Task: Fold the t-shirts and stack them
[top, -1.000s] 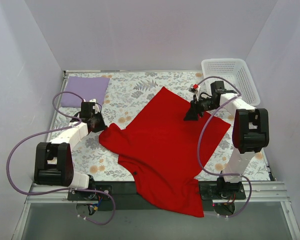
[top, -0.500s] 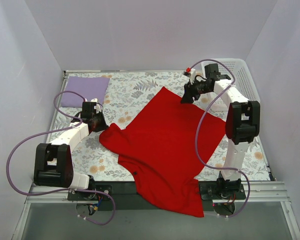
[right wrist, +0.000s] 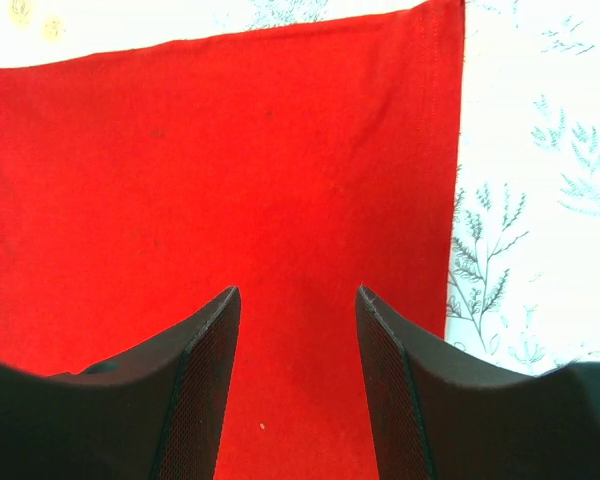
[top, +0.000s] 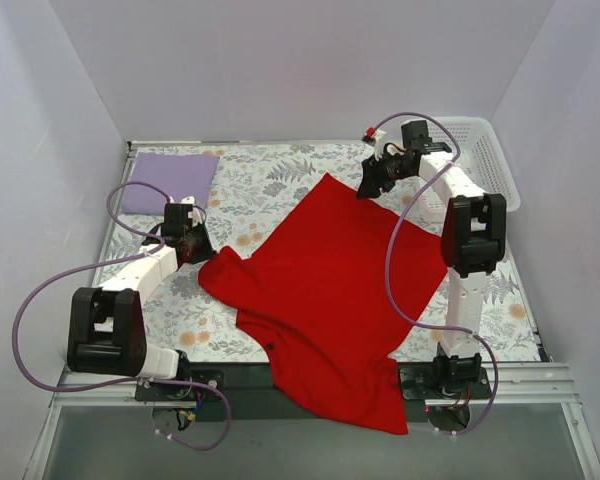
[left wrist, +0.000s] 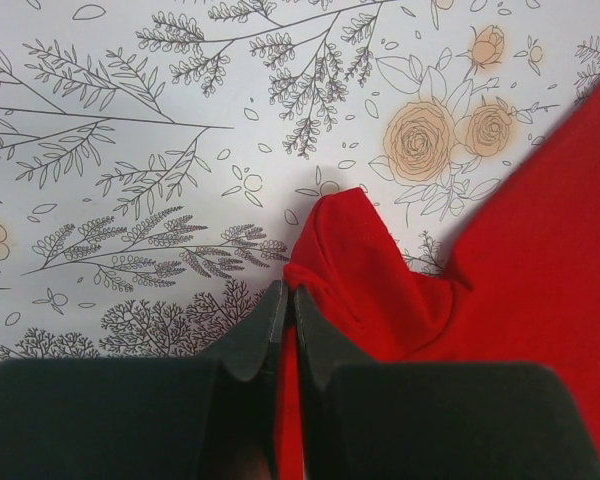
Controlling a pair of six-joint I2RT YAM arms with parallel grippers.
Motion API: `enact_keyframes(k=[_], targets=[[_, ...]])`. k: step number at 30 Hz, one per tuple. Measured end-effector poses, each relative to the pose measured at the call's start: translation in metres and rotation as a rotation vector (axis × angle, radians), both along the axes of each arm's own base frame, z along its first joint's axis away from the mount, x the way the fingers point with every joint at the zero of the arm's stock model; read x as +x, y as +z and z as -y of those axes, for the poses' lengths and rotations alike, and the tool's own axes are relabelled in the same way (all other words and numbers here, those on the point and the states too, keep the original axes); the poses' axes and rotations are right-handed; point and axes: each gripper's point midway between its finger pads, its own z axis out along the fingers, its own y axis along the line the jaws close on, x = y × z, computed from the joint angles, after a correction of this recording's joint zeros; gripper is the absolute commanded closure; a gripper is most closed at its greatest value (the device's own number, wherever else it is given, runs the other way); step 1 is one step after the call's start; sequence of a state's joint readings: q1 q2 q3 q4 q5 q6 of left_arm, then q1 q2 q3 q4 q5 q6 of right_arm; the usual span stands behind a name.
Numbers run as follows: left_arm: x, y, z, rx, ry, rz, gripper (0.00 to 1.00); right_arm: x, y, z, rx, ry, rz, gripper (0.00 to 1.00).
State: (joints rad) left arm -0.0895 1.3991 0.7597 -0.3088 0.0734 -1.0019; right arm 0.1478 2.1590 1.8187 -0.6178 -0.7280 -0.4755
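the bright red cloth t-shirt (top: 330,290) is laid out on the flowery tabletop (top: 270,175), its left edge pinched by the left tool (left wrist: 285,300). the right tool (right wrist: 295,300) is held spread above its far corner.

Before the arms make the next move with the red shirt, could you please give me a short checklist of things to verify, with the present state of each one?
1. Left gripper shut on an edge of the bright red cloth t-shirt: ok.
2. Right gripper open over the shirt's far corner: ok.
3. Right gripper holding cloth: not ok, nothing is between its jaws.
4. Right gripper touching the cloth: not ok, it is still above it.
5. Red t-shirt wholly on the floral table: not ok, one end hangs over the near edge.
6. Pale lavender folded t-shirt lying apart from the red one: ok.
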Motion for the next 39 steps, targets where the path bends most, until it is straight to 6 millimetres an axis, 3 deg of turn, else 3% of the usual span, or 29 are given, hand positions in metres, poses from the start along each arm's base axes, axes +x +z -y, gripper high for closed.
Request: enact_keyframes(k=[8, 21, 31, 39], targets=[[0.0, 0.0, -0.001, 0.004, 0.004, 0.0, 1.0, 0.017, 0.006, -0.007, 0.009, -0.013, 0.023, 0.44], [0.0, 0.0, -0.001, 0.008, 0.003, 0.001, 1.0, 0.037, -0.004, -0.015, 0.023, -0.038, 0.019, 0.44], [0.0, 0.0, -0.001, 0.01, 0.003, 0.0, 1.0, 0.073, -0.018, -0.027, 0.037, -0.095, 0.041, 0.47], [0.0, 0.0, -0.002, 0.016, 0.008, 0.001, 1.0, 0.101, -0.047, -0.051, 0.009, -0.192, 0.026, 0.48]])
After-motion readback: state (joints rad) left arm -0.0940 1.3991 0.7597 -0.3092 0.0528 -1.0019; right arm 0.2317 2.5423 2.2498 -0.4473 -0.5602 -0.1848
